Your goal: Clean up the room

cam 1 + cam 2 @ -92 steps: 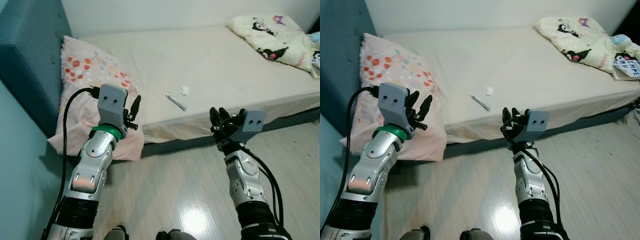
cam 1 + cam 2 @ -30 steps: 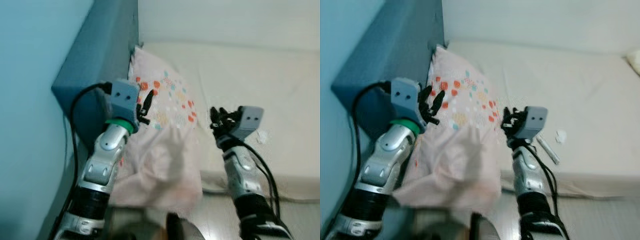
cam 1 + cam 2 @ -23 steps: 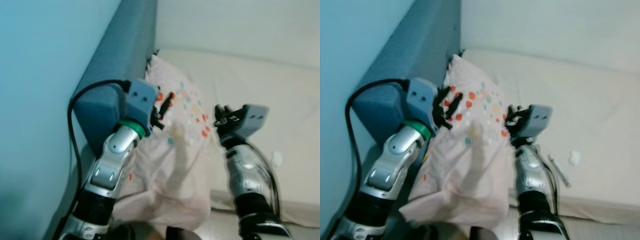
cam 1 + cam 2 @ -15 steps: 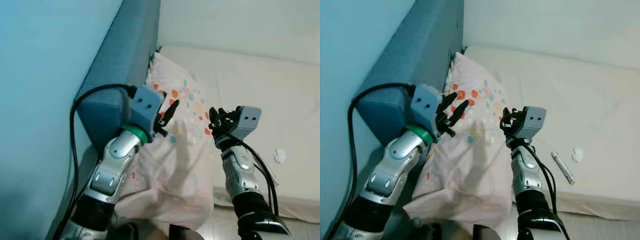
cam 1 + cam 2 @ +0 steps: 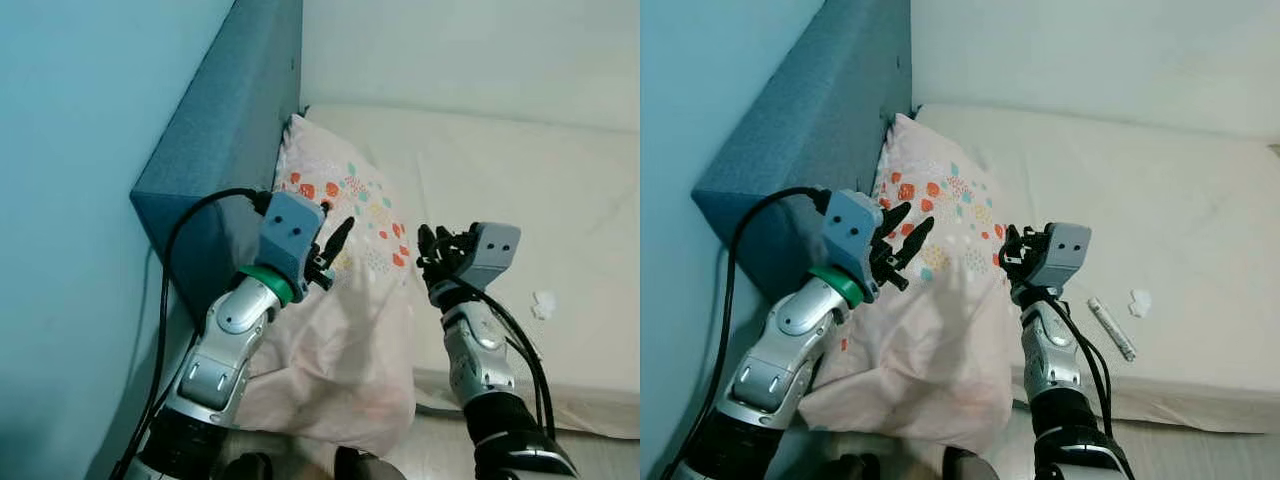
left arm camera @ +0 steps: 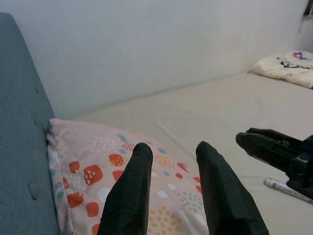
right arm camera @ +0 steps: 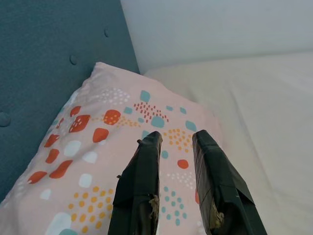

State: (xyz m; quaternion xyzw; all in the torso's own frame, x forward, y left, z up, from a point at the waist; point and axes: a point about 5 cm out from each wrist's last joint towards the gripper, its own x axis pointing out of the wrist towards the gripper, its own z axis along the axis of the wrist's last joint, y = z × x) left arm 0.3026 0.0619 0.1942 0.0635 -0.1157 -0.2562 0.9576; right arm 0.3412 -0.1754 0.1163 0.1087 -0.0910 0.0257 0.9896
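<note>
A pink pillow point(image 5: 360, 330) with red, teal and orange spots leans against the blue headboard point(image 5: 225, 150) and sags off the edge of the cream mattress point(image 5: 520, 180). My left gripper point(image 5: 337, 225) hovers open just above the pillow's upper half, nothing between its fingers point(image 6: 137, 186). My right gripper point(image 5: 436, 240) is held at the pillow's right side, over the bed edge, open and empty. Its wrist view looks down at the pillow point(image 7: 98, 147). A white tube point(image 5: 1110, 328) and a small crumpled tissue point(image 5: 1139, 301) lie on the mattress to the right of the right arm.
A teal wall point(image 5: 70, 200) stands close on my left, beside the headboard. A pale wall point(image 5: 470, 50) runs behind the bed. A strip of light floor point(image 5: 1200, 450) shows below the mattress edge. Another printed pillow point(image 6: 288, 63) lies at the far end of the bed.
The whole view has swung left from the bedside to the headboard corner. Both grippers now sit over the pillow rather than in front of the bed. Neither holds anything.
</note>
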